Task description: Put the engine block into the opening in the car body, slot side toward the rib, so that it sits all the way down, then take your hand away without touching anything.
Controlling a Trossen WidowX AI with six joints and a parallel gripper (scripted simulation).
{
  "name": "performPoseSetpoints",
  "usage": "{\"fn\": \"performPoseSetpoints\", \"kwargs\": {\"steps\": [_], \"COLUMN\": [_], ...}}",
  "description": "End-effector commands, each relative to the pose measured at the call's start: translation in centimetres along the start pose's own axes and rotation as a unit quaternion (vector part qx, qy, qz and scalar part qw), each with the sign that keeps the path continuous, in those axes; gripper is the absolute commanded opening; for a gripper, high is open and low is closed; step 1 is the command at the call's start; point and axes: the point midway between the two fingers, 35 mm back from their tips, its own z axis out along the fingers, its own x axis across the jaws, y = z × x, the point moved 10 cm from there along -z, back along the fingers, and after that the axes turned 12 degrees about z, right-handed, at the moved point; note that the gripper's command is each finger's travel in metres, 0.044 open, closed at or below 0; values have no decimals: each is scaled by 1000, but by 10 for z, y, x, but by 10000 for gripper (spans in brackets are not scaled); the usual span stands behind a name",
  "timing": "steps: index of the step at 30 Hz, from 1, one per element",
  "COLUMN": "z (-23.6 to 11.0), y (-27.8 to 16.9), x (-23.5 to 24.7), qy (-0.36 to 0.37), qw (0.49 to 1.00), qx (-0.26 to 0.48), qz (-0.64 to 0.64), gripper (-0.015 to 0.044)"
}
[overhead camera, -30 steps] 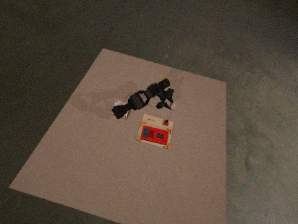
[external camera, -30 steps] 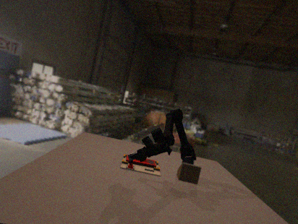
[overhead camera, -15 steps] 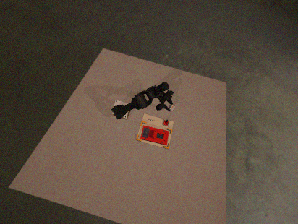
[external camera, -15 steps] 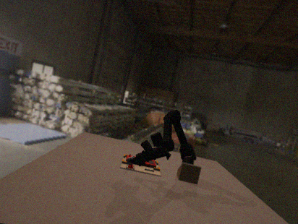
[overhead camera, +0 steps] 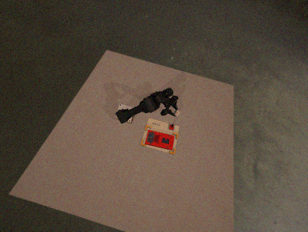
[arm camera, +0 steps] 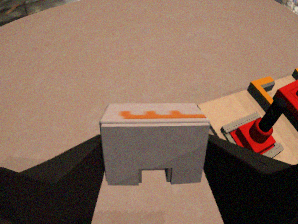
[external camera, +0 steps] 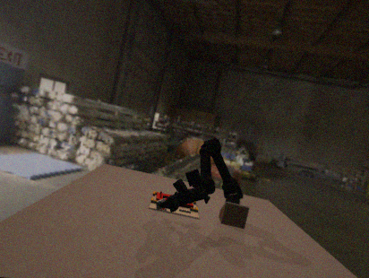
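Observation:
The engine block point(arm camera: 154, 143) is a grey block with an orange mark on top and a slot cut in its near lower edge. My gripper point(arm camera: 153, 143) point(overhead camera: 173, 109) is shut on it, with a dark finger on each side. In the top view the block point(overhead camera: 177, 112) shows as a small pale spot at the fingertips, just beyond the board's far edge. The red car body point(overhead camera: 161, 139) point(arm camera: 292, 96) sits on a tan board point(overhead camera: 154, 123) point(arm camera: 222, 111) with orange corner marks, and has dark openings. In the exterior view the arm's end point(external camera: 170, 204) hangs low by the board point(external camera: 188, 212); the block is hidden there.
A small red part with a black pin point(overhead camera: 172, 126) point(arm camera: 258, 132) stands on the board's far corner, close to the right of the held block. The arm's base point(overhead camera: 123, 115) point(external camera: 234, 214) stands left of the board. The table point(overhead camera: 93, 168) ends in dark floor all round.

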Motion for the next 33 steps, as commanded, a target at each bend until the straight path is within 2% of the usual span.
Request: {"fn": "performPoseSetpoints", "kwargs": {"steps": [1,23,33], "z": [3,23,21], "y": [-8,-39,-31], "x": [-2,-9,-8], "qy": [1,1,1], "qw": [1000,1000,1000], "qx": [1,1,1], "qz": [-6,-7,-6], "gripper": [0,0,0]}}
